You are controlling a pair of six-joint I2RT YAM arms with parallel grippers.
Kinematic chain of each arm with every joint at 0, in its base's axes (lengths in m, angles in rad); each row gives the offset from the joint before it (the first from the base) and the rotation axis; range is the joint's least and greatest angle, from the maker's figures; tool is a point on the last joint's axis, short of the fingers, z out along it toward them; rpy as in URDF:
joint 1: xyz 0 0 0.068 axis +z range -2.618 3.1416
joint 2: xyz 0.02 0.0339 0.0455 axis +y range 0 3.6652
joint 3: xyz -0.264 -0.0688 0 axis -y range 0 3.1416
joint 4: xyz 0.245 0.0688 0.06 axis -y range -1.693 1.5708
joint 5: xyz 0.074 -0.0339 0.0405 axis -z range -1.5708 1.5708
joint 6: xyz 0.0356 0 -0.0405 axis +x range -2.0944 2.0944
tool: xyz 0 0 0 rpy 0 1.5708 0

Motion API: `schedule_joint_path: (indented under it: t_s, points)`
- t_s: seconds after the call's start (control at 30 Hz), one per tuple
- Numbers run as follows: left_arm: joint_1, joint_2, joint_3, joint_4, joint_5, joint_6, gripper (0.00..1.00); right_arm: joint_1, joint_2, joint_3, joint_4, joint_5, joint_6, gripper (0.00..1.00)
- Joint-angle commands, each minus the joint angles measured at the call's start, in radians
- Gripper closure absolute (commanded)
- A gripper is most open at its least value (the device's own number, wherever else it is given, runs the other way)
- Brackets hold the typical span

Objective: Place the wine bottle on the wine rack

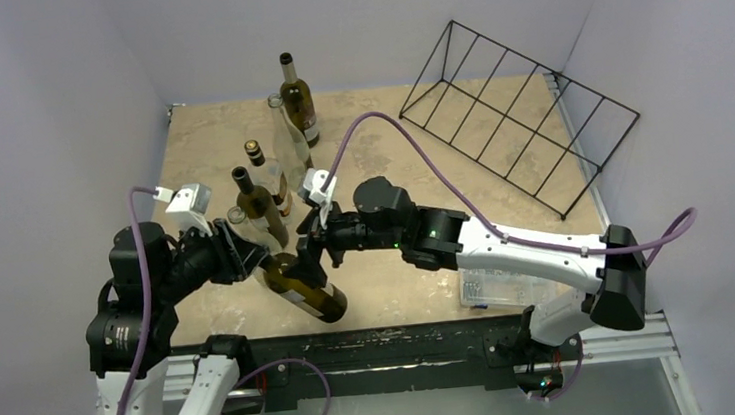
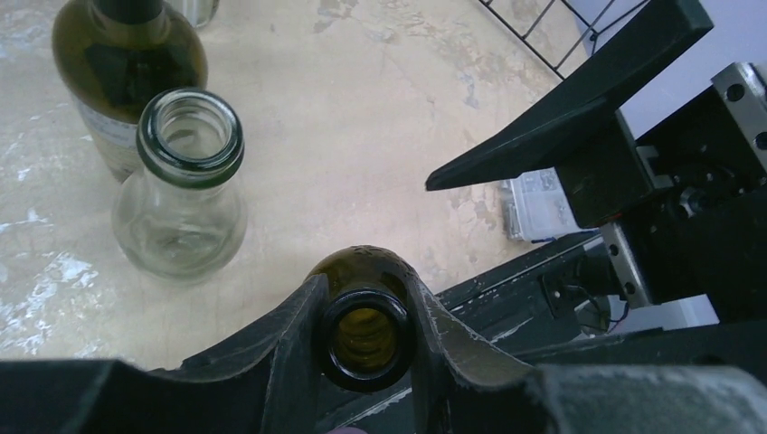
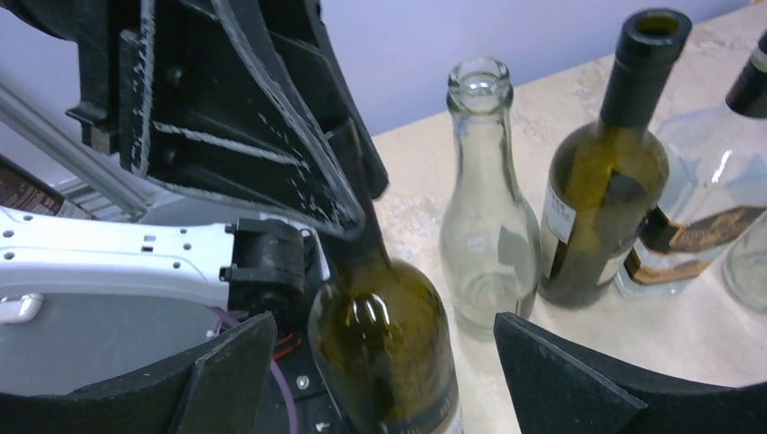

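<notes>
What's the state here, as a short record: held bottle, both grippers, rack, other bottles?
held bottle: dark green, tilted
left gripper: shut on its neck
right gripper: open, fingers either side of its body
wine rack: far right of table, holds no bottle
other bottles: several upright, left of centre

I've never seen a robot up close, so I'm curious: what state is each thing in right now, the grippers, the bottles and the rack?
left gripper: shut on the green bottle's neck.
right gripper: open, one finger on either side of the green bottle.
green bottle: tilted, uncorked.
clear bottle: upright, empty, uncorked.
dark bottle: upright, uncorked.
wine rack: holds no bottles.
</notes>
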Motion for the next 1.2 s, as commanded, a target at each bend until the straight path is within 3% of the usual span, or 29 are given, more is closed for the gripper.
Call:
schedule_joint_path:
  t_s: [0.0, 0.57, 0.87, 0.97, 1.1, 1.17]
  points:
    - [0.004, 0.018, 0.022, 0.177, 0.121, -0.080, 1.00, 0.033, 0.038, 0.090, 0.058, 0.040, -0.028, 0.05]
    - [0.003, 0.005, -0.035, 0.238, 0.160, -0.131, 1.00, 0.066, 0.136, 0.123, 0.062, 0.078, -0.007, 0.33]
    - [0.002, -0.008, -0.040, 0.222, 0.153, -0.126, 1.00, 0.065, 0.162, 0.134, 0.060, 0.105, 0.001, 0.60]
    - [0.003, -0.010, -0.045, 0.223, 0.147, -0.126, 1.00, 0.065, 0.156, 0.128, 0.067, 0.119, 0.004, 0.71]
    - [0.003, -0.009, -0.044, 0.223, 0.140, -0.125, 1.00, 0.064, 0.147, 0.113, 0.084, 0.143, 0.020, 0.97]
    - [0.003, -0.008, -0.044, 0.221, 0.131, -0.123, 0.95, 0.064, 0.139, 0.102, 0.101, 0.144, 0.026, 1.00]
